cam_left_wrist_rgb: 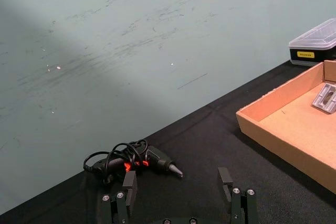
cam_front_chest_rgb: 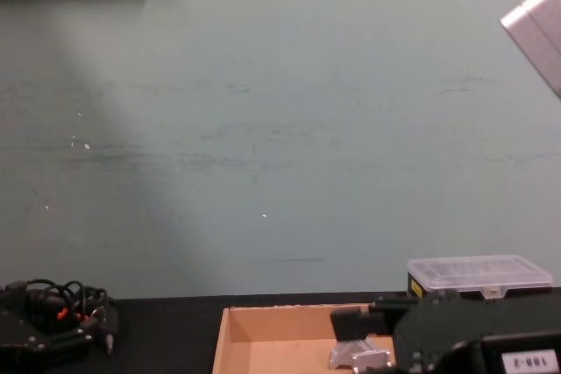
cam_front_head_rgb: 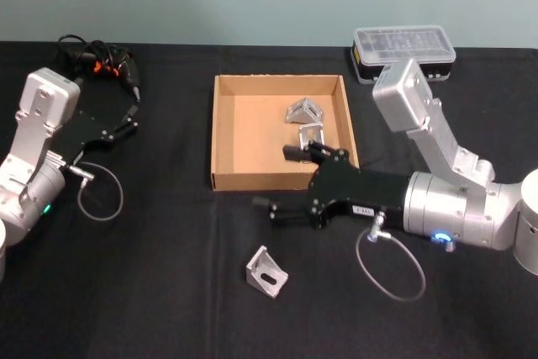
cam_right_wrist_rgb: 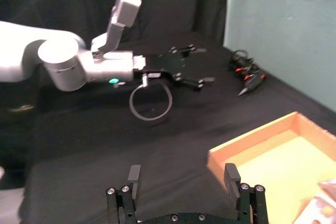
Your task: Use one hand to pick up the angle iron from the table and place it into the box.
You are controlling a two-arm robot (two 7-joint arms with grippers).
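Angle iron [cam_front_head_rgb: 267, 272], bottom centre: stiff, likely light, slick, so pinch one flange; right gripper [cam_front_head_rgb: 273, 177] spread, empty.

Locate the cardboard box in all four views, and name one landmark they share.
Head view: box mid-picture.
Left wrist view: box in front of the clear-lidded case.
Right wrist view: box corner close to the camera.
Chest view: box at bottom centre.
Shared landmark: the black corded screwdriver, to the robot's left of the box.
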